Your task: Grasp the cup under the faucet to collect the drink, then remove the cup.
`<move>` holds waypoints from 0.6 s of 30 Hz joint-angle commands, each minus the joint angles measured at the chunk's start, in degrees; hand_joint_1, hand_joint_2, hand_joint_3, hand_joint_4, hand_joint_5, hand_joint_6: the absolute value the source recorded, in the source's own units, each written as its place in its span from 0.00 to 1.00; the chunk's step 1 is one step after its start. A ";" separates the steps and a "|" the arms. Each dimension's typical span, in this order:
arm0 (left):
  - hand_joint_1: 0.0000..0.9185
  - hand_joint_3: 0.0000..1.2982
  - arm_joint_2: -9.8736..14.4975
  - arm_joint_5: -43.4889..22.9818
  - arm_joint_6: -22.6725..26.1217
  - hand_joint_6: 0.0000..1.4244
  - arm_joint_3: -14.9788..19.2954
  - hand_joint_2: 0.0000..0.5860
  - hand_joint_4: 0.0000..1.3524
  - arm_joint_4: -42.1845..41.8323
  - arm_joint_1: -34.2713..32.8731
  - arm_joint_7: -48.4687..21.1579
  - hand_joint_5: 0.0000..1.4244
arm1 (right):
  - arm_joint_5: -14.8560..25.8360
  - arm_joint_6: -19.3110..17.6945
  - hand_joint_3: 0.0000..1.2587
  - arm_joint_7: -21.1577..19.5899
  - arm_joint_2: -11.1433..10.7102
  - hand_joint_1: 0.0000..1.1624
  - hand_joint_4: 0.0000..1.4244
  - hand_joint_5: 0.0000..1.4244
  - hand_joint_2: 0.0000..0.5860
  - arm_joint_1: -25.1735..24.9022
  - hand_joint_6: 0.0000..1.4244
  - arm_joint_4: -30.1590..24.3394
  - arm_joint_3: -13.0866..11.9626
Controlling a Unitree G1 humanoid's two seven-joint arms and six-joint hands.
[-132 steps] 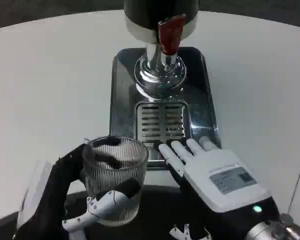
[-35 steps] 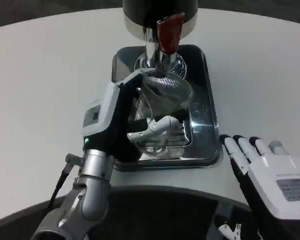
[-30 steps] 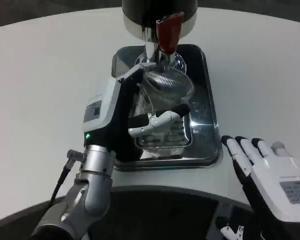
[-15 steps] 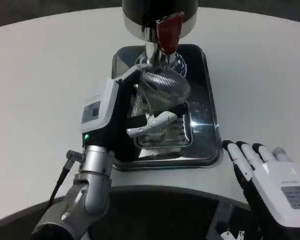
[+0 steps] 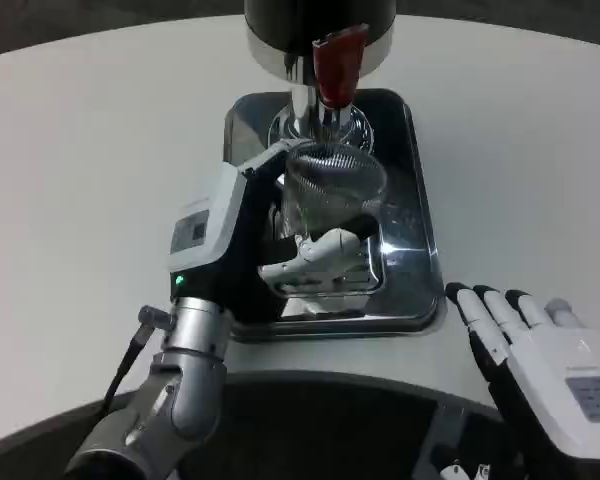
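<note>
Now the left hand (image 5: 280, 250) wraps its fingers (image 5: 315, 252) around the cup (image 5: 330, 215), just below the faucet (image 5: 337, 60). Right hand (image 5: 550, 345) rests with fingers straight, holding nothing. Next, judging by this, the lever needs pressing.

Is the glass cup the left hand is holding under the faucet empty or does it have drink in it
Cannot tell for sure. The cup in the left hand looks clear, with no coloured liquid visible under the red faucet lever.

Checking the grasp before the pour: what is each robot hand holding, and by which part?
The left robot hand holds the clear ribbed cup around its side wall, over the metal drip tray. The right robot hand holds nothing.
</note>
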 commanded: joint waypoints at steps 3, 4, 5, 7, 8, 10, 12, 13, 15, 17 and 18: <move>0.25 0.29 1.08 1.15 0.48 0.67 -1.89 0.12 0.31 1.57 0.97 0.17 0.44 | 0.87 -0.52 0.00 -1.11 0.06 0.66 0.00 0.00 0.51 0.73 0.00 -0.42 -0.70; 0.25 0.28 1.16 1.28 0.56 0.65 -2.10 0.12 0.29 1.71 0.87 0.20 0.43 | 0.91 -0.52 0.00 -1.12 0.08 0.66 0.00 0.00 0.51 0.70 0.00 -0.38 -0.72; 0.24 0.28 1.26 1.38 0.67 0.65 -2.26 0.12 0.28 1.95 0.75 0.14 0.42 | 0.94 -0.53 0.00 -1.12 0.08 0.67 0.00 0.00 0.51 0.68 0.00 -0.36 -0.74; 0.24 0.27 1.41 1.39 0.81 0.64 -2.49 0.11 0.27 2.28 0.59 0.09 0.41 | 1.09 -0.49 0.00 -1.18 0.13 0.67 0.00 0.00 0.51 0.55 0.00 -0.24 -0.79; 0.24 0.27 1.49 1.32 0.84 0.64 -2.56 0.11 0.27 2.40 0.53 0.07 0.41 | 1.15 -0.48 0.00 -1.21 0.14 0.67 0.00 0.00 0.51 0.51 0.00 -0.20 -0.81; 0.23 0.27 1.62 1.16 0.87 0.64 -2.66 0.11 0.27 2.63 0.43 0.07 0.40 | 1.31 -0.44 0.00 -1.26 0.18 0.67 0.00 0.00 0.51 0.39 0.00 -0.08 -0.83; 0.23 0.27 1.76 1.01 0.90 0.64 -2.65 0.11 0.27 2.85 0.32 0.04 0.40 | 1.44 -0.42 0.00 -1.30 0.20 0.67 0.00 0.00 0.51 0.27 0.00 0.06 -0.80; 0.23 0.27 1.86 0.89 0.90 0.63 -2.57 0.11 0.27 2.95 0.27 0.00 0.40 | 1.49 -0.43 0.00 -1.34 0.21 0.67 0.00 0.00 0.51 0.17 0.00 0.17 -0.74; 0.23 0.27 2.05 0.67 0.79 0.63 -2.40 0.10 0.26 3.04 0.24 -0.10 0.40 | 1.54 -0.46 0.00 -1.37 0.19 0.67 0.00 0.00 0.51 0.03 0.00 0.32 -0.66; 0.22 0.27 2.37 0.45 0.43 0.63 -2.24 0.09 0.26 2.93 0.42 -0.22 0.40 | 1.55 -0.45 0.00 -1.40 0.17 0.67 0.00 0.00 0.51 -0.18 0.00 0.48 -0.63; 0.21 0.27 2.60 0.38 0.21 0.63 -2.16 0.09 0.26 2.73 0.67 -0.23 0.40 | 1.54 -0.45 0.00 -1.42 0.16 0.67 0.00 0.00 0.51 -0.26 0.00 0.54 -0.62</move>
